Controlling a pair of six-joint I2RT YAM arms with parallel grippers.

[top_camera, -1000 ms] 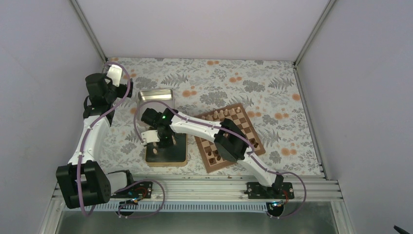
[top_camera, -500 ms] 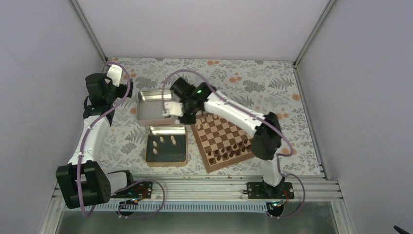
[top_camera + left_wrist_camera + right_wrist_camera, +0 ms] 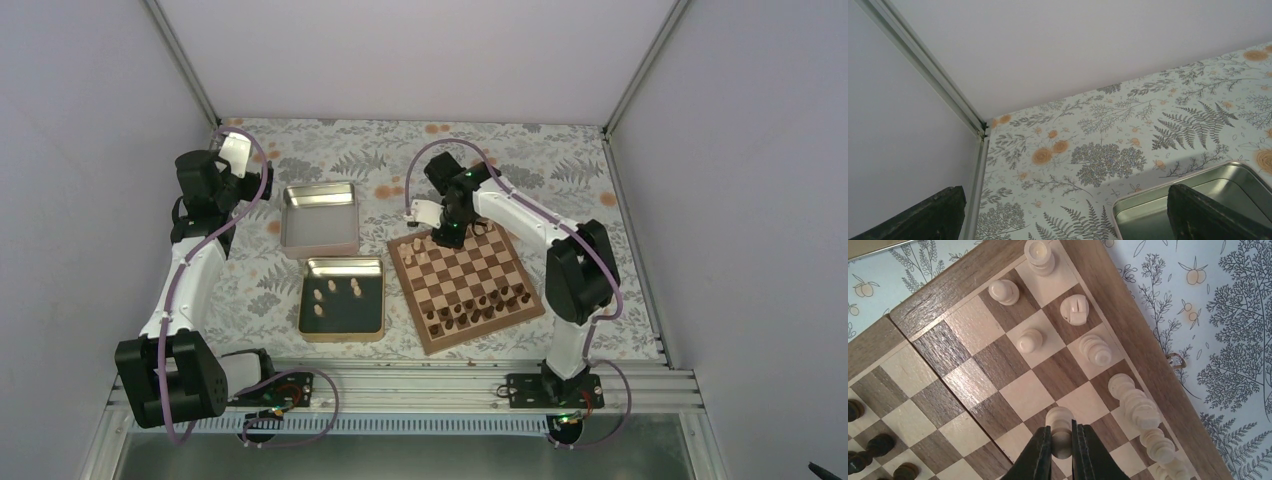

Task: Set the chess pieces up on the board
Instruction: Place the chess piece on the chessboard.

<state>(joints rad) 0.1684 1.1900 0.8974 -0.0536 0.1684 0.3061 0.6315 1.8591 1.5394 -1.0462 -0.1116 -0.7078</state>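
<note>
**Overhead view with both wrist views.** The board (image 3: 462,272) lies right of centre in the overhead frame, set at an angle on the floral table cover (image 3: 560,170).

The right gripper (image 3: 1062,434) stands over the board's upper edge in the overhead frame. In its wrist view the jaws are pressed together on the held piece (image 3: 1060,421), a pale round-headed chessman, probably a pawn. It stands upright at the bottom centre of that frame. It is held clear of the square beneath.

The pale chessmen (image 3: 1029,340) already on the board fill the side nearest the border at the right of the wrist frame. One line of them runs along the edge rank from top centre to lower right. Two more stand in the next rank inward, at upper centre.

The dark chessmen (image 3: 880,445) appear at the lower left of the wrist frame. In the overhead frame they stand along the board's lower edge.

A few more pale chessmen lie in the dark-lined tin (image 3: 342,335), just left of the board in the overhead frame. The silver tin (image 3: 318,245) sits just above it.

The left gripper (image 3: 1064,200) is raised at the upper left of the overhead frame, well apart from the board. Its jaws are spread wide with nothing between them. Its wrist view takes in the table cover and, at lower right, one corner of the silver tin.
</note>
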